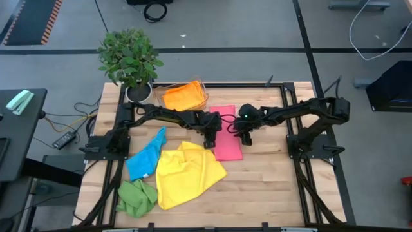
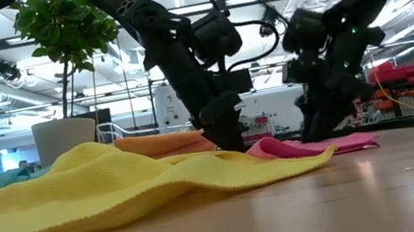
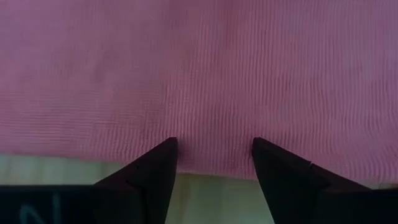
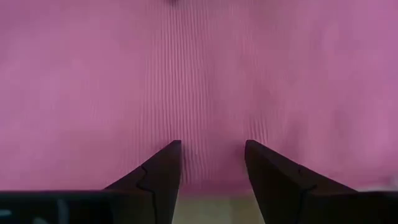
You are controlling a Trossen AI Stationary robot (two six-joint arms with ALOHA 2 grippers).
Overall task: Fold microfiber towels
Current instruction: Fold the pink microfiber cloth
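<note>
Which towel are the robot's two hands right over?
The pink towel. Both grippers, left and right, hover over it with open fingers; the yellow, blue, green and orange ones lie apart.

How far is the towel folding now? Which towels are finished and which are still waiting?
Done: the orange towel lies folded in the clear tray by the plant. In hand: the pink towel lies flat as a folded rectangle; the left gripper and right gripper stand open over it, holding nothing. Left: the yellow towel, blue towel and green towel lie crumpled.
</note>
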